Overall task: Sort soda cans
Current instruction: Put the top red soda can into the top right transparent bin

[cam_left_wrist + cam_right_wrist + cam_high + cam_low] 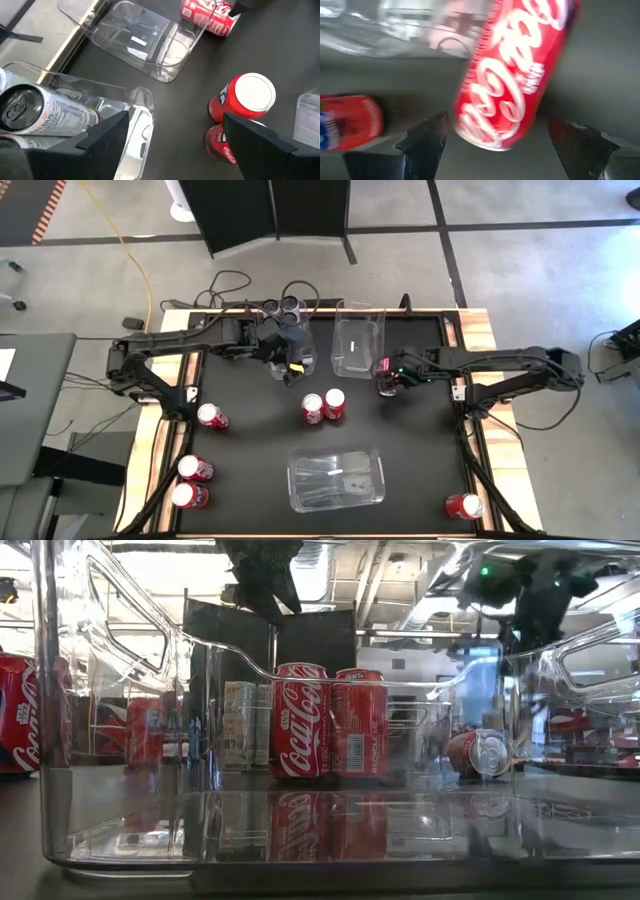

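**Silver cans binned, reds still scattered**

Black tabletop, wooden edging, grey floor and cables beyond it. On that mat the red cans are spread wide: two stand together at centre point(324, 406), one sits toward the left edge point(212, 417), two more stand at the near-left corner point(190, 482), and one stands alone at the near-right corner point(462, 506).

One more red can point(512, 70) lies on the mat by the middle bin point(358, 340), and the right gripper point(388, 375) hangs over it, jaws wide apart on either side with nothing held. My read: it's lining up for a pick.

Over on the left, the left gripper point(291, 365) hovers at the far-left bin point(287, 330), jaws also spread and empty. Silver cans point(40, 112) lie inside that bin, and dark can tops show at its far end in the overhead view.

The middle bin looks empty, and so does the near bin point(337, 477) at the front of the table.

So where are we? The silver lot appears sorted. The reds are barely begun: seven visible, none in a bin. Most of the work is still ahead, with the corner cans the longest reaches.
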Tool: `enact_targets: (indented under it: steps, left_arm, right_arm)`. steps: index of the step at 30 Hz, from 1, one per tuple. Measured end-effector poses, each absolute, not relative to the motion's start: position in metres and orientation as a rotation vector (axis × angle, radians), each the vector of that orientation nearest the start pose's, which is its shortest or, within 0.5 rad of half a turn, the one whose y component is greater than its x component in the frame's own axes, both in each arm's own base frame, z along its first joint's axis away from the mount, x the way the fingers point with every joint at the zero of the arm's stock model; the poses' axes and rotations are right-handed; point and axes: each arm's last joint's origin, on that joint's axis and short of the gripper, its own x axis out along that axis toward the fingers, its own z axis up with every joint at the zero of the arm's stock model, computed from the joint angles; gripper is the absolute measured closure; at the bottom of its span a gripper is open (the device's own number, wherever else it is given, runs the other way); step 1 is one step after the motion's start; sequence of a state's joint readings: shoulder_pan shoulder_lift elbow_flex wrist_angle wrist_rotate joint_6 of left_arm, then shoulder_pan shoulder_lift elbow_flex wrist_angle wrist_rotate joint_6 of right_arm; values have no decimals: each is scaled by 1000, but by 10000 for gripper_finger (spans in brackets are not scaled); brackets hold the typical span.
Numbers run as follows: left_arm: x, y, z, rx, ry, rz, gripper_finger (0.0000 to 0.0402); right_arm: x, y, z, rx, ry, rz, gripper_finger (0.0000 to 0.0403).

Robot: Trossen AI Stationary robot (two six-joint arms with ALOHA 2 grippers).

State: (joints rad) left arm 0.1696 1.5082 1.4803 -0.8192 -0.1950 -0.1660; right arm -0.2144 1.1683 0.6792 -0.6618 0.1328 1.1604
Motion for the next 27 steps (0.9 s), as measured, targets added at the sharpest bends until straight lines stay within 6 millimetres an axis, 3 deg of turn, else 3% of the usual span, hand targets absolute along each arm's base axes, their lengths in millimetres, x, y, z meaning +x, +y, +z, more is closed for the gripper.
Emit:
enact_targets:
  steps: [7, 14, 20, 27]
  left_arm:
    - [308, 59, 348, -102, 828, 394, 84]
    - [309, 59, 349, -65, 825, 388, 84]
    - [309, 59, 349, -61, 828, 389, 84]
    - [309, 59, 349, -62, 826, 391, 84]
  right_arm:
    - [201, -53, 184, 1057, 745, -891, 48]
    - [207, -64, 170, 1034, 777, -925, 48]
    - [216, -65, 170, 1036, 712, -891, 49]
    - [206, -73, 166, 1011, 737, -1025, 49]
